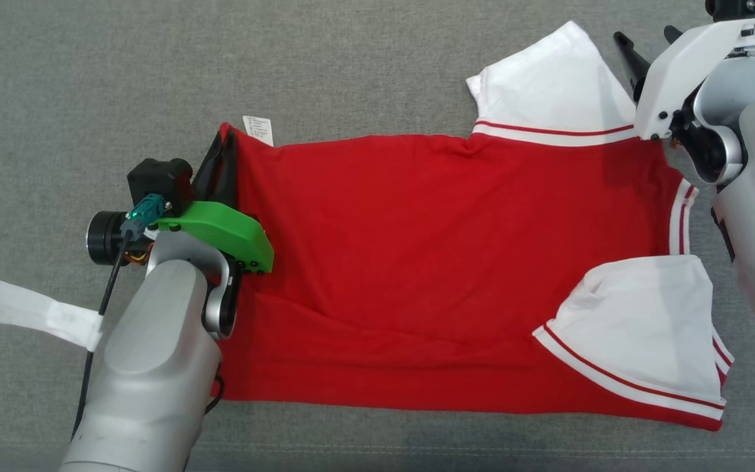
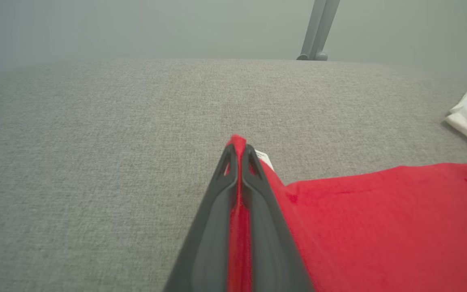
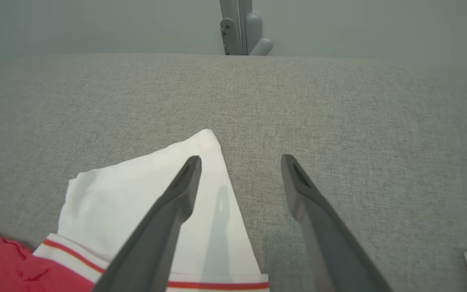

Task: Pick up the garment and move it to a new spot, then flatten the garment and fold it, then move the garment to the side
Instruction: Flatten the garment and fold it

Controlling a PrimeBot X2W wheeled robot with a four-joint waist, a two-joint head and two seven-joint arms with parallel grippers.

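Note:
The garment (image 1: 430,262) is a red shirt with white, red-striped sleeves, spread flat on the grey cloth surface. My left gripper (image 1: 223,134) is at its upper left corner, beside a white label (image 1: 259,128). In the left wrist view the gripper (image 2: 239,148) is shut on the red hem of the garment (image 2: 379,223), with fabric pinched between the fingers. My right gripper (image 1: 645,34) hovers open at the upper right, by the far white sleeve (image 1: 548,85). In the right wrist view the gripper (image 3: 240,159) holds nothing, and its left finger crosses over that sleeve (image 3: 136,190).
A white strip of tape is stuck to the cable left of my left forearm. Grey surface (image 1: 351,65) stretches beyond the garment to a far edge, where a grey metal post (image 3: 239,28) stands. The near sleeve (image 1: 646,321) is folded onto the body.

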